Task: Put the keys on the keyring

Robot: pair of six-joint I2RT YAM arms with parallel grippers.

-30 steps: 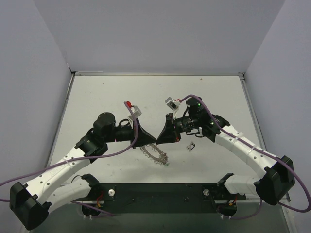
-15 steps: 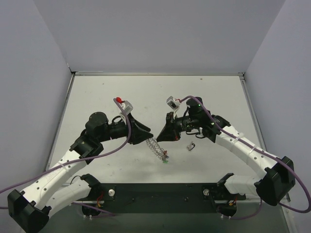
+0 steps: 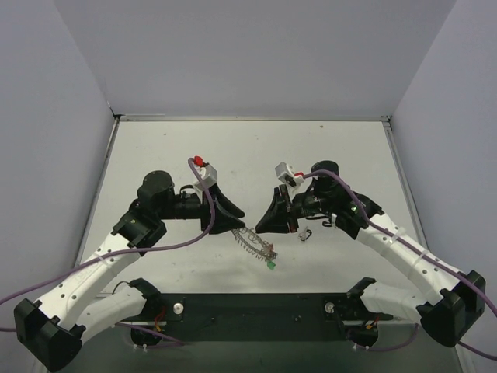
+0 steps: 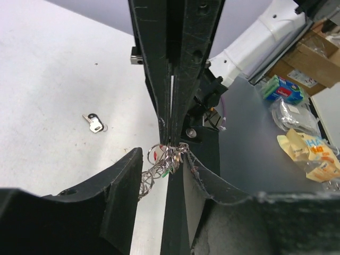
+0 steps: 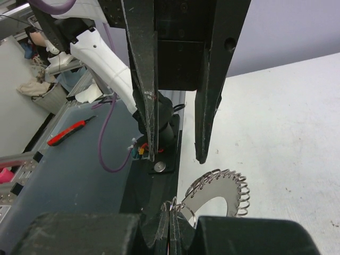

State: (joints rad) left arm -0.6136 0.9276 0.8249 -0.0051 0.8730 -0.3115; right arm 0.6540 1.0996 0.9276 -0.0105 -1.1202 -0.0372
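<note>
The keyring (image 3: 251, 241), a silvery coiled loop, hangs bunched between my two grippers above the table. My right gripper (image 3: 258, 227) is shut on its top links; in the right wrist view the shut tips (image 5: 171, 206) pinch the coil (image 5: 226, 183). My left gripper (image 3: 240, 220) is open, and in the left wrist view it (image 4: 162, 154) straddles the keyring (image 4: 159, 164) without gripping it. A green key (image 3: 270, 264) dangles at the loop's low end. A red head (image 4: 154, 154) shows among the links. A silvery metal key (image 3: 305, 234) lies on the table, also seen in the left wrist view (image 4: 94, 123).
The black base plate (image 3: 256, 307) runs along the near edge, just below the hanging loop. Grey walls close off the table on the left, right and far sides. Purple cables (image 3: 194, 233) trail along both arms.
The loop hung open under the meeting grippers; now it hangs bunched and stretched. My left arm drew back left, and my right arm shifted right and nearer.
</note>
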